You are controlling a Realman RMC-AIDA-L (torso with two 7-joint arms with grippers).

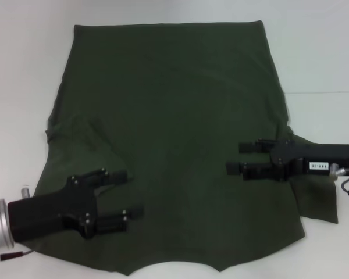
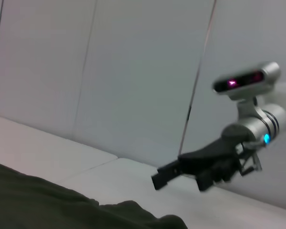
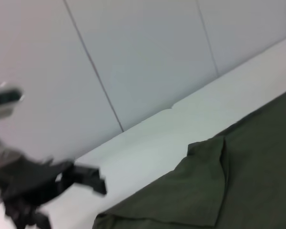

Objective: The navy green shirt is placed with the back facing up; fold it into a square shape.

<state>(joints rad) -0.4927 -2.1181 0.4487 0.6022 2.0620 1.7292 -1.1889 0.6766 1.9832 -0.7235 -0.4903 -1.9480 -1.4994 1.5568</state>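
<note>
The navy green shirt [image 1: 174,116] lies spread flat on the white table [image 1: 326,58], hem at the far side and neckline at the near edge. My left gripper [image 1: 134,193] is over the shirt's near left part, open, with nothing between its fingers. Over the shirt's right side my right gripper [image 1: 234,158] is also open and holds nothing. A sleeve [image 1: 320,197] sticks out beneath the right arm. The left wrist view shows the shirt's edge [image 2: 47,205] and the right gripper [image 2: 168,172] farther off. In the right wrist view a folded corner of the shirt [image 3: 205,186] lies beside the distant left gripper [image 3: 88,174].
Bare white table surrounds the shirt on the left [image 1: 17,116] and right. A pale panelled wall [image 2: 133,71] rises behind the table. A seam in the table [image 1: 326,92] runs along the right side.
</note>
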